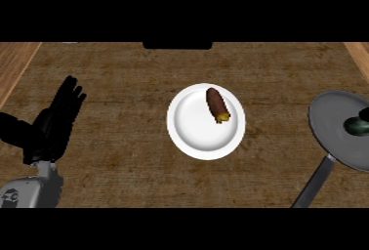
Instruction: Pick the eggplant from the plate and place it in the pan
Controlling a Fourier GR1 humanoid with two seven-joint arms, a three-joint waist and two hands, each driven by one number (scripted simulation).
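Observation:
A dark brown eggplant (216,104) with a yellowish stem end lies on the upper right part of a white plate (194,132) in the middle of the counter. A grey pan (333,128) sits at the right edge, partly cut off by the view, and its handle (314,184) runs down and to the left. My left hand (54,122) rests open at the far left, fingers straight and pointing up, well away from the plate. Only a black bit of my right hand shows, at the right edge over the pan.
A dark greenish lump (356,126) sits on the pan at the view's right edge; I cannot tell what it is. The brown counter top (122,73) has lighter wooden strips (14,58) along its left and right sides.

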